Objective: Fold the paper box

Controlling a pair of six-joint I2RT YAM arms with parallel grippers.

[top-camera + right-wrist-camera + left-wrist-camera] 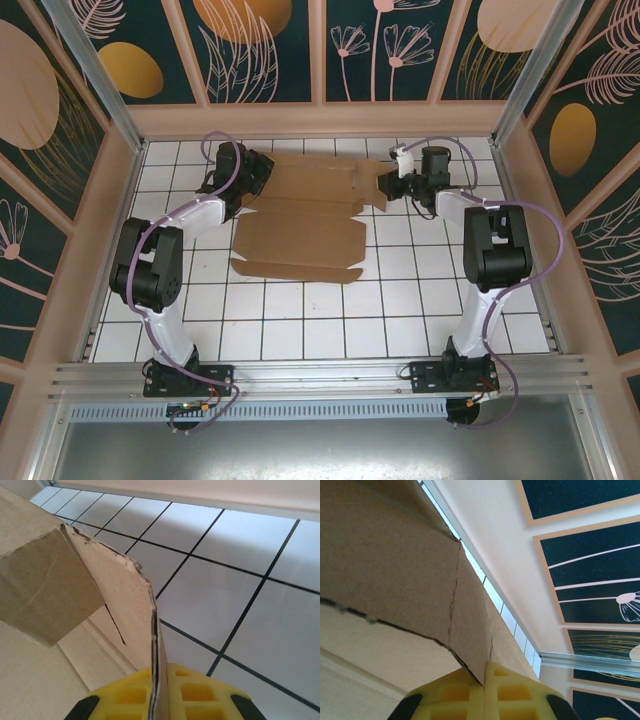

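Observation:
The paper box (pixel 300 225) is a brown die-cut cardboard sheet lying partly folded at the back middle of the white tiled table. My left gripper (pixel 250 180) is shut on its left edge. In the left wrist view the yellow fingers (pixel 512 692) pinch a cardboard wall (pixel 420 580) that rises above them. My right gripper (pixel 385 186) is shut on the sheet's right end. Seen from the right wrist, the yellow fingers (pixel 200 692) clamp a thin upright flap (pixel 130 610), and a folded corner (pixel 45 590) stands to its left.
The table (pixel 400 300) is walled by beige-framed dark green panels at the back and sides. A metal rail (pixel 320 375) runs along the near edge by both arm bases. Bare tiles lie in front of the cardboard and to its right.

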